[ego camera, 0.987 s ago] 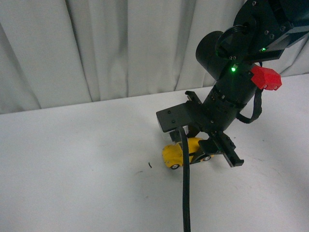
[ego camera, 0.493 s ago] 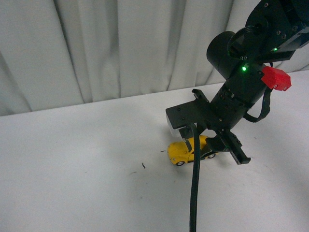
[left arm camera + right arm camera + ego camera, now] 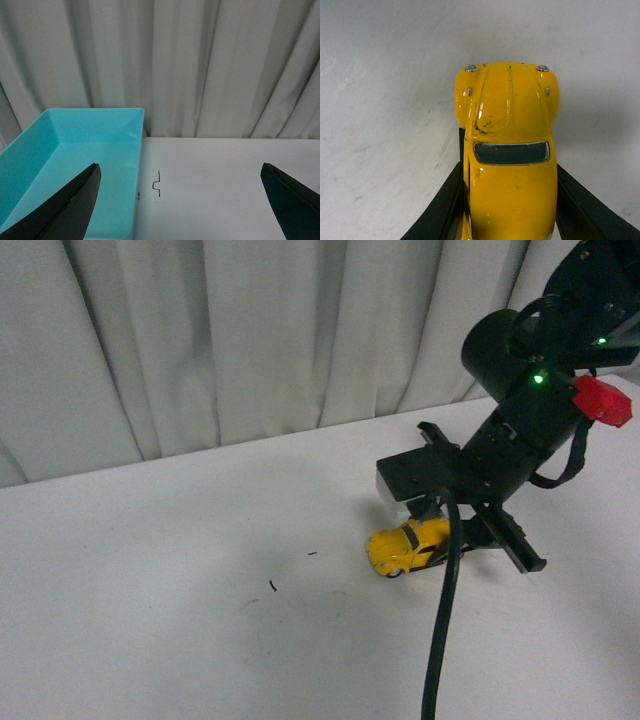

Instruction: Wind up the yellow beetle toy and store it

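Right gripper (image 3: pixel 509 172) clamps the yellow beetle toy (image 3: pixel 405 545) around its rear half, black fingers (image 3: pixel 447 200) against both flanks. The toy sits wheels-down on the white table (image 3: pixel 150 620), right of centre, long axis running left-right, nose pointing left and slightly near. Left gripper (image 3: pixel 179 170) hangs with jaws spread wide.

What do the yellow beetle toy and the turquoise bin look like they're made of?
The yellow beetle toy: glossy painted shell, die-cast metal or hard plastic, can't tell which; sheen, dark scuffs on the hood, small silver studs. The turquoise bin: probably smooth moulded plastic, going by even colour and soft sheen.
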